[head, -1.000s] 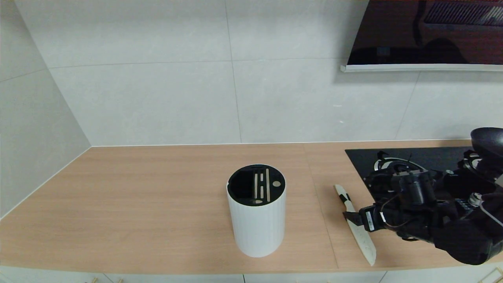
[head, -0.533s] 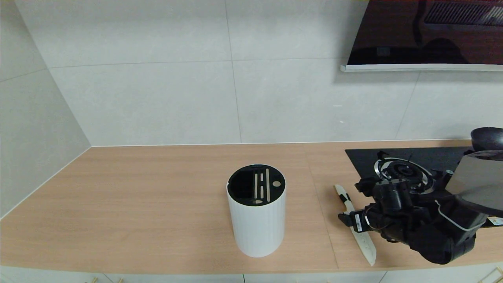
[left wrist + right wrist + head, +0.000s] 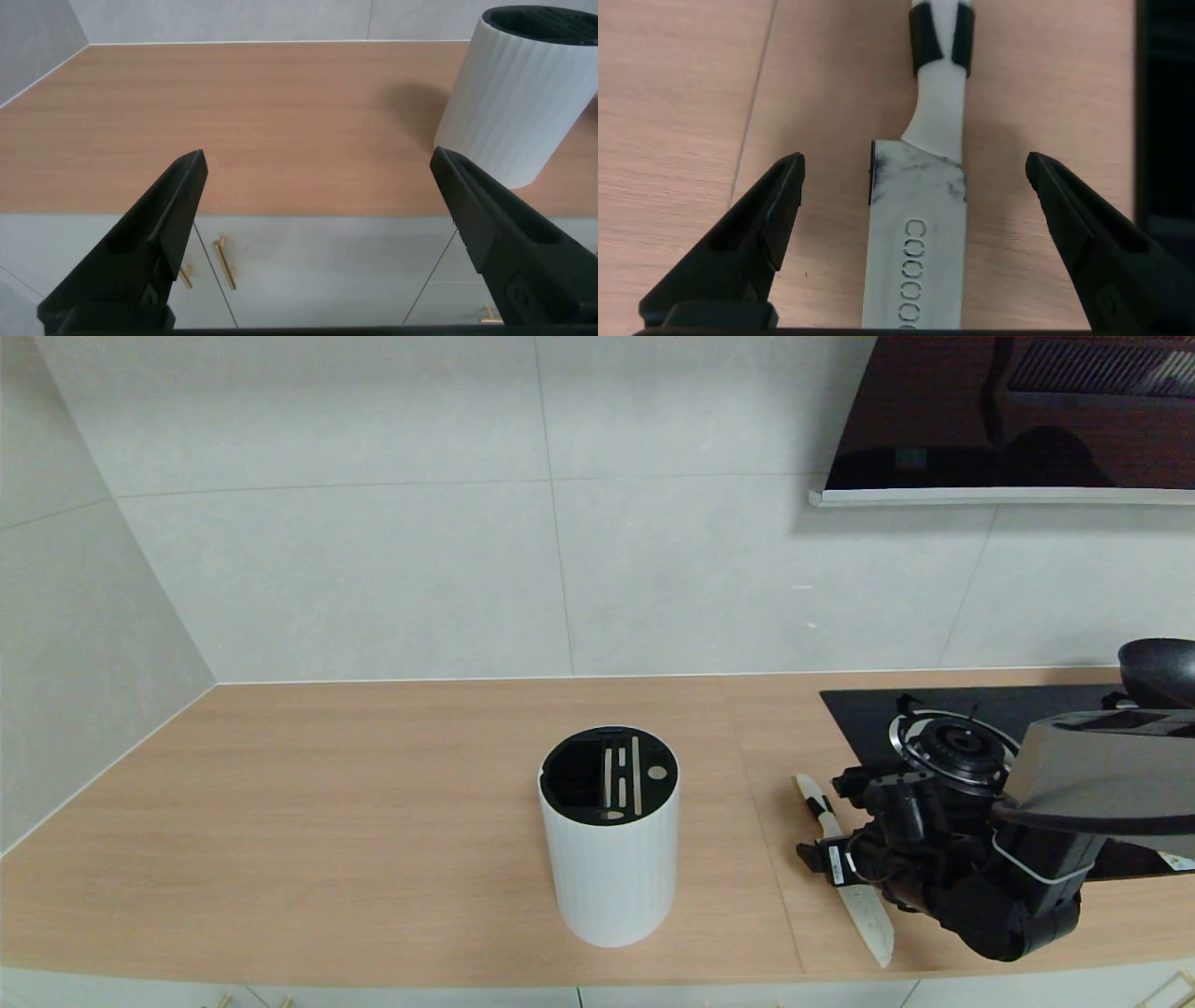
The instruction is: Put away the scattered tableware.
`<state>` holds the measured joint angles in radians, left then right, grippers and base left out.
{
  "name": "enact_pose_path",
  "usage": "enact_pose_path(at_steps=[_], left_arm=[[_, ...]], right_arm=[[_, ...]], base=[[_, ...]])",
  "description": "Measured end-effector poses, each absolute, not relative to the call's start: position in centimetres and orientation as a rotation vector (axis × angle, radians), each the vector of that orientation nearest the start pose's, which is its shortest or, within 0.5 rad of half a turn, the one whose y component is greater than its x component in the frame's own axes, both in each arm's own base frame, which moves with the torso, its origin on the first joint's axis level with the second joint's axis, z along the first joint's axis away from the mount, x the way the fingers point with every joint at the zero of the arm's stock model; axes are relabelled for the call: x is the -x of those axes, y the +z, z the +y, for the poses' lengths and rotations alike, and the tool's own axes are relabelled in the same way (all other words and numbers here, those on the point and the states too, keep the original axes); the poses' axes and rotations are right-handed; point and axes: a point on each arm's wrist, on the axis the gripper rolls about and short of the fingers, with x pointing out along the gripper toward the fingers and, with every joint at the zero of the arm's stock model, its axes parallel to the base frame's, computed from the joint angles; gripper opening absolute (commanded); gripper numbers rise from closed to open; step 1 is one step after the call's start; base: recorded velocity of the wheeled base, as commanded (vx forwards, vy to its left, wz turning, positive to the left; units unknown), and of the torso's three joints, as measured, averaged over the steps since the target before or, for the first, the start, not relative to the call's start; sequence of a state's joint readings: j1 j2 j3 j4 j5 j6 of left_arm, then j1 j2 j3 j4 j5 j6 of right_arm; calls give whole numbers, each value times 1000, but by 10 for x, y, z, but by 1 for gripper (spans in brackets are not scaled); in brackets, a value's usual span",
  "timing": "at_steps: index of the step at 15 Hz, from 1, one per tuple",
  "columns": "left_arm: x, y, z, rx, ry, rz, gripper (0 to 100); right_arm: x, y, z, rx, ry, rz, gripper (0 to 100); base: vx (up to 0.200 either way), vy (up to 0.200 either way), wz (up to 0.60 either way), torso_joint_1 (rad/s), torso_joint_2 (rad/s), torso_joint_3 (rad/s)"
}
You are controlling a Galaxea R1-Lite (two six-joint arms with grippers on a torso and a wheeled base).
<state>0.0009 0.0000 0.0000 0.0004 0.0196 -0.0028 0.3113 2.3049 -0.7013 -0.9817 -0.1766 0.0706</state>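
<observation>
**Open right gripper poised over the knife on the wooden counter**

In the head view, the white knife (image 3: 866, 922) is lying flat on the wood-grain counter (image 3: 373, 821) just beside the black glass hob (image 3: 868, 714). It is well to the right of the ribbed white cylindrical knife block (image 3: 610, 840) with its slotted black top, and the right gripper (image 3: 822, 854) is hanging over its middle. In the left wrist view, the left gripper (image 3: 316, 163) is holding its jaws wide apart off the counter's front edge, near the block. In the right wrist view, the right gripper (image 3: 913, 168) is spreading its jaws to either side of the grey-marbled blade (image 3: 915, 233), which is showing a printed row of small ovals. The white handle (image 3: 941, 33) is wearing a black band.
</observation>
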Motion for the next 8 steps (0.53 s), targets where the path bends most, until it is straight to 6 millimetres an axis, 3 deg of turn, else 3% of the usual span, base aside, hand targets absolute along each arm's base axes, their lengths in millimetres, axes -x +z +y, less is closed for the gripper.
enact_pose_path(at_steps=[8], left_arm=[[23, 75, 0, 2, 20, 0, 100]], right_arm=[[-339, -18, 105, 83, 107, 618, 100]], base=[[0, 0, 0, 0, 0, 0]])
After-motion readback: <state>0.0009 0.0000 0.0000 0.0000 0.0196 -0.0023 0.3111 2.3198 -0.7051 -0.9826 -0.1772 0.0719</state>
